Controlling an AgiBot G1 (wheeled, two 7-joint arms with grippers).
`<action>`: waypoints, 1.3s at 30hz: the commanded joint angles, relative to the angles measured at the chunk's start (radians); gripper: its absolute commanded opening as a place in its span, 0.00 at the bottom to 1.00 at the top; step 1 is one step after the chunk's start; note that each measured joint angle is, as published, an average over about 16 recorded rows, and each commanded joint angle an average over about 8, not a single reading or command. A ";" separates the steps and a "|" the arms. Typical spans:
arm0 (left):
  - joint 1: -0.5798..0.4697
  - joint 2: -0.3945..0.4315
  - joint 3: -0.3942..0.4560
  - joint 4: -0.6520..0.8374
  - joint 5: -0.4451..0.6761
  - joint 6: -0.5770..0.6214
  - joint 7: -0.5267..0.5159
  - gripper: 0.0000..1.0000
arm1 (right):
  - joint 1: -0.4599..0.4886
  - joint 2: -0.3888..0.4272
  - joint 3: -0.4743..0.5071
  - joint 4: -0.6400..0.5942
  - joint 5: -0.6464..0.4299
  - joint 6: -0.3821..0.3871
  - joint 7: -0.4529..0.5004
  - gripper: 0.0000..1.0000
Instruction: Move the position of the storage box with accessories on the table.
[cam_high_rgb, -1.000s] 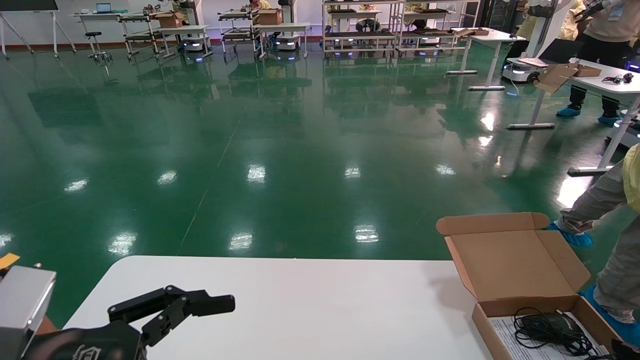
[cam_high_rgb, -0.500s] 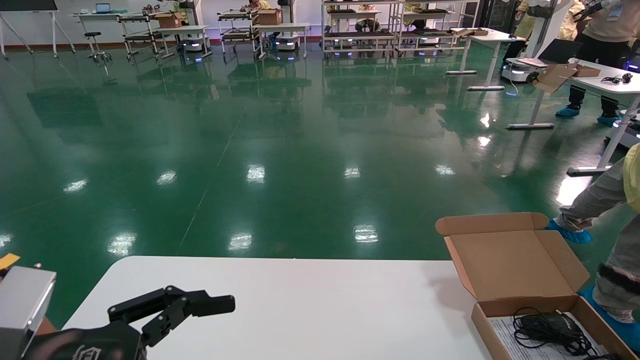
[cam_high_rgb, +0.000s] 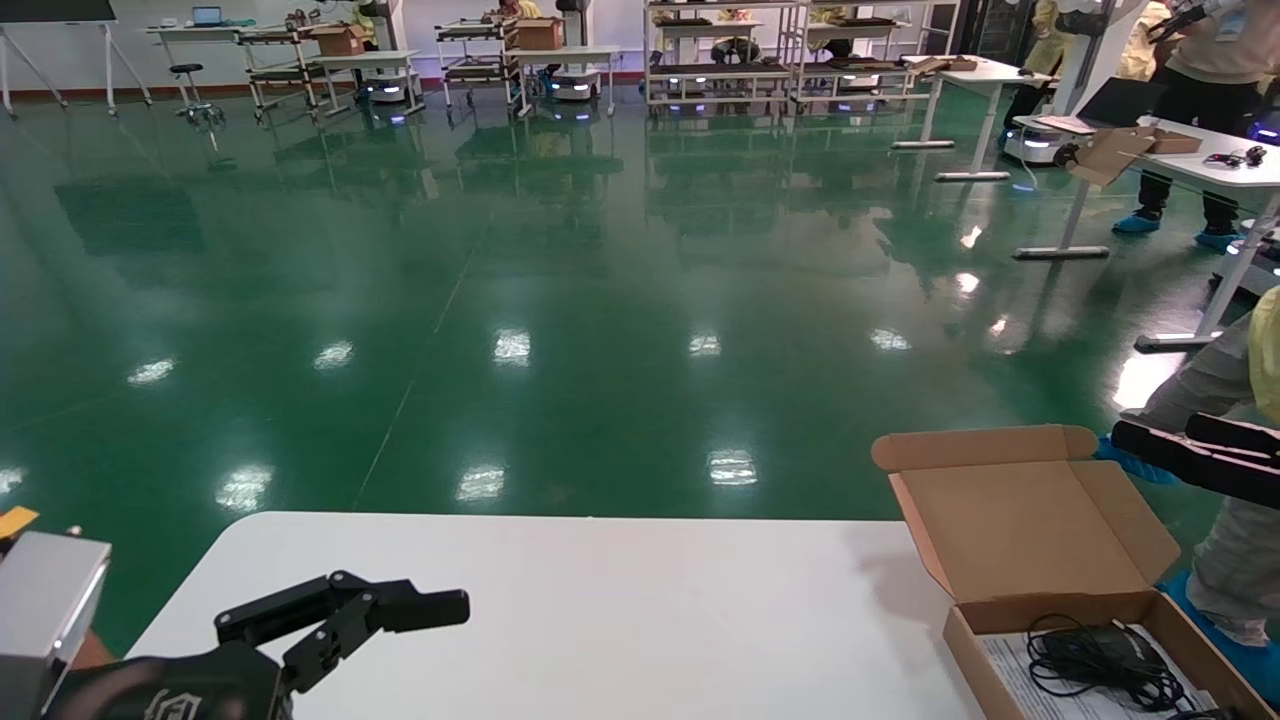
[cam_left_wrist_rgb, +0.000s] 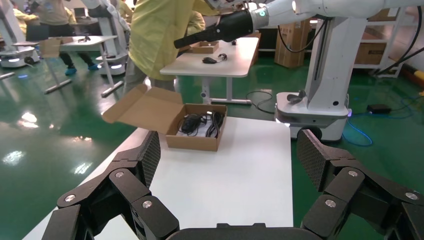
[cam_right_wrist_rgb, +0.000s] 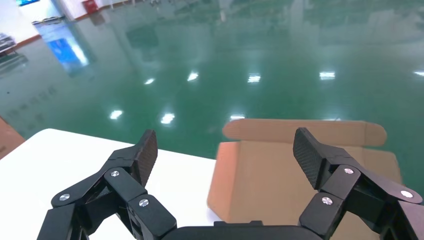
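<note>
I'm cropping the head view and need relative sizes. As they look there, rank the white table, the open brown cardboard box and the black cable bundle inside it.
Largest to smallest:
1. White smooth tabletop
2. Open brown cardboard storage box, cut off by the frame edge
3. Coiled black cables inside it

The right pincer (cam_high_rgb: 1150, 445) has risen into the head view at the right edge, its black fingers (cam_high_rgb: 1190, 458) spread apart. It now hangs just right of the raised lid of the shallow brown cardboard storage box (cam_high_rgb: 1030, 530), where moments ago only a bystander's leg showed.
</note>
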 joint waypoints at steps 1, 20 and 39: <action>0.000 0.000 0.000 0.000 0.000 0.000 0.000 1.00 | 0.003 -0.001 0.002 0.006 0.004 -0.011 0.000 1.00; 0.000 0.000 0.000 0.000 0.000 0.000 0.000 1.00 | -0.117 0.009 0.022 0.234 0.072 -0.035 0.009 1.00; 0.000 0.000 0.000 0.000 0.000 0.000 0.000 1.00 | -0.300 0.024 0.060 0.614 0.190 -0.101 0.022 1.00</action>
